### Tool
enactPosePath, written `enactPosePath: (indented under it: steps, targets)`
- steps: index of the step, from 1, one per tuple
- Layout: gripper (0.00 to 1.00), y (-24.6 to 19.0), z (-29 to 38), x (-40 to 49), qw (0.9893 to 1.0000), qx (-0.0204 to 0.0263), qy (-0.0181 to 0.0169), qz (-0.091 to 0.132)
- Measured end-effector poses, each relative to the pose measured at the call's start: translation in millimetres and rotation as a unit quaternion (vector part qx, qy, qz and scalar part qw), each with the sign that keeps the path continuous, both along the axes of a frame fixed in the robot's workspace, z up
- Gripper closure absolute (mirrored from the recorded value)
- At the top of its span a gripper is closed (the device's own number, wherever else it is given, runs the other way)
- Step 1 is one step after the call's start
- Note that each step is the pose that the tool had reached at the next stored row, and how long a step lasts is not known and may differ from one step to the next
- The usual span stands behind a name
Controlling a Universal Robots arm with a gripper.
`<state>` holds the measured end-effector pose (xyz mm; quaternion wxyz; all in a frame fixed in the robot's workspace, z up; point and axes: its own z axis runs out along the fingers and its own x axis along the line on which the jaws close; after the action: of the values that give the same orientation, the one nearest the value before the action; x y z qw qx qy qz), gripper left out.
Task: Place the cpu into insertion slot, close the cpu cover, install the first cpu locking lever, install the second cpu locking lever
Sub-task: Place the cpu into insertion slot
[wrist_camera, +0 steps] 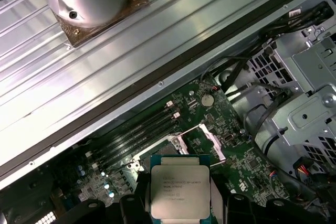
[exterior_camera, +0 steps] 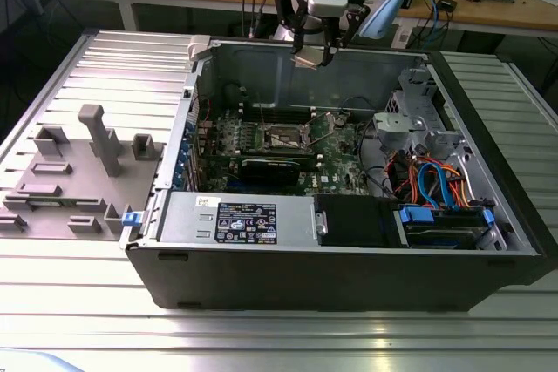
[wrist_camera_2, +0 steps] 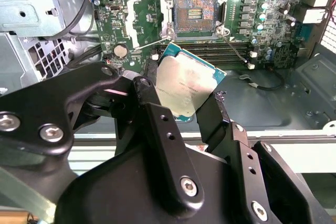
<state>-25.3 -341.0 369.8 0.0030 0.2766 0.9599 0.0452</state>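
In the exterior view the hand (exterior_camera: 314, 51) is hovering above the open case's (exterior_camera: 174, 285) wall nearest the arm, gripping the cpu (exterior_camera: 307, 59). The insertion slot (exterior_camera: 286, 137) is lying lower, on the green board. In the second wrist view black fingers (wrist_camera_2: 157, 124) are pinching the flat, matte-silver square by opposite edges, tilted, with the dark socket uncovered beyond it. In the first wrist view the chip is hanging just short of the socket.

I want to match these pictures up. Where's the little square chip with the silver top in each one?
Exterior view: the small flat square silver-topped cpu is held by the gripper above the open case.
Second wrist view: cpu clamped in the gripper, near the dark square silver-rimmed insertion slot.
First wrist view: cpu gripped, next to the insertion slot.
Shared landmark: that insertion slot.
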Motion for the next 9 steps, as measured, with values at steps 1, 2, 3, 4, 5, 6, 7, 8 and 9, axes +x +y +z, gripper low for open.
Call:
enactPosePath:
  steps: [1,2,3,4,5,6,7,8,9]
  targets:
    - [0.46,0.0,0.0,0.0,1.0,0.0,0.0,0.0]
    - [0.46,0.0,0.0,0.0,1.0,0.0,0.0,0.0]
    - [0.46,0.0,0.0,0.0,1.0,0.0,0.0,0.0]
    - [0.46,0.0,0.0,0.0,1.0,0.0,0.0,-0.001]
    - [0.46,0.0,0.0,0.0,1.0,0.0,0.0,-0.003]
    - [0.46,0.0,0.0,0.0,1.0,0.0,0.0,-0.005]
    - [0.46,0.0,0.0,0.0,1.0,0.0,0.0,-0.009]
    - [0.46,0.0,0.0,0.0,0.9999,0.0,0.0,-0.012]
    - [0.46,0.0,0.0,0.0,0.9998,0.0,0.0,-0.019]
